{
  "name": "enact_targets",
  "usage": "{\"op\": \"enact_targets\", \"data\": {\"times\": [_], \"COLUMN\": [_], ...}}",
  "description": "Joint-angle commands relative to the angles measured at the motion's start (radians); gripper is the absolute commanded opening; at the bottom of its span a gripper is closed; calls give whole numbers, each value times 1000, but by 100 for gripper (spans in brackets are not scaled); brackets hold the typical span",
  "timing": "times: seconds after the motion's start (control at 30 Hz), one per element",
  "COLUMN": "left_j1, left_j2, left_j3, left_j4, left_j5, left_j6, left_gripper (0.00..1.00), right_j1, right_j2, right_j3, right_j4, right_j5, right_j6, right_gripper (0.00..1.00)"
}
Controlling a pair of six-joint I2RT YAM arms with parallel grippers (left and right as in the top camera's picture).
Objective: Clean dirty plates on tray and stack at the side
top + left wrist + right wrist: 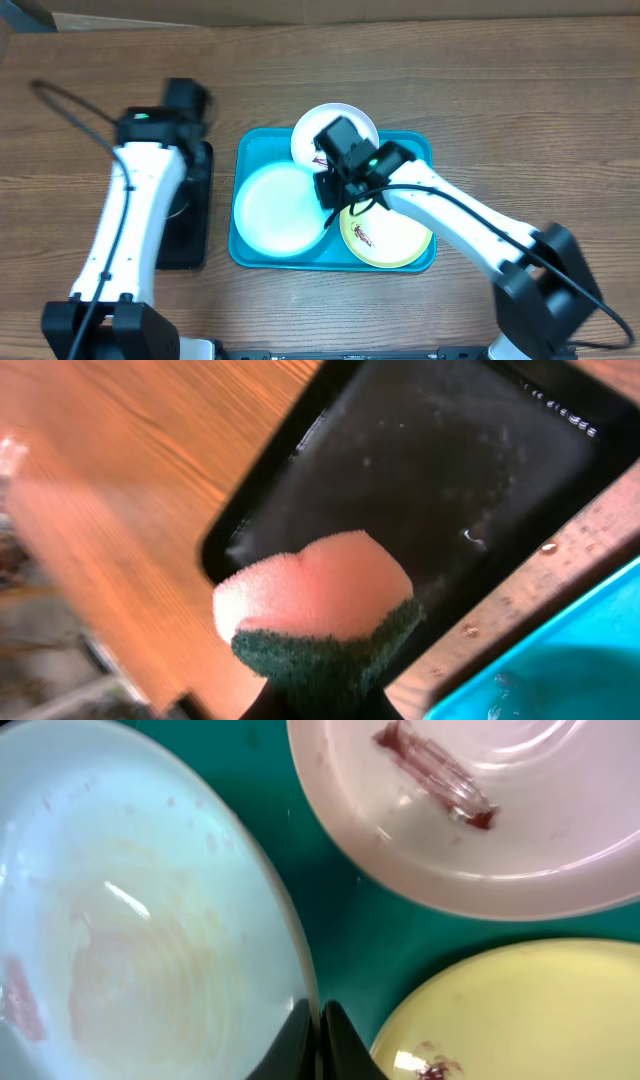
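Sponge (315, 605) sits closest in L wrist view: pale foam up, green scrub side down. It is pinched at its base by L pincer (305, 690), whose fingers are mostly hidden under it, so it reads as clamped on sponge. Behind sponge is black tray (430, 470) on wood table (120, 460); L pincer hangs over one corner of it. Turquoise tray (250, 150) is off to L pincer's right, beside black tray w/ a strip of table betw them.

R pincer (320, 1040) is raised above tray, fingers narrow and nipped onto rim of blue plate (130, 920). Blue plate spreads left of R pincer in tray's left part, w/ faint pinkish marks. White plate (500, 820) is ahead and to the right of R pincer, w/ a red-brown smear (435, 775) on it; overhead it overhangs tray's far rim. Yellow plate (540, 1010) is just right of R pincer, w/ a small red-brown smear near its edge. Tray floor shows in gaps betw all 3 plates.
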State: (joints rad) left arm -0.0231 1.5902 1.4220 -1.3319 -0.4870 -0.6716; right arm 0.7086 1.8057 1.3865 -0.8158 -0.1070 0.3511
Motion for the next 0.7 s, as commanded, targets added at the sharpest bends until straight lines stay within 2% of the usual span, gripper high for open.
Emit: {"op": "enact_targets", "data": {"times": [0.0,0.1,0.27,0.4,0.67], "left_j1": [110,201,318,373,391], "left_j2": [-1,-1,-1,-1,-1], "left_j3": [-65,-132,-204,-224,-224], "left_j4": [65,119,167,186,198], "left_j5": [317,425,455,535,539], "left_j6": [222,257,270,277,280], "left_gripper": [4,4,4,4,4], "right_j1": [-1,5,63,166,426], "right_j2": [-100,-127,-158,-161,-161], "right_j3": [127,198,247,248,248], "right_j4": [-74,-177,-287,-295,-184], "right_j5": [172,317,540,790,1293], "right_j6": [-58,-69,-116,-166,-329], "right_gripper": [4,4,4,4,4]}}
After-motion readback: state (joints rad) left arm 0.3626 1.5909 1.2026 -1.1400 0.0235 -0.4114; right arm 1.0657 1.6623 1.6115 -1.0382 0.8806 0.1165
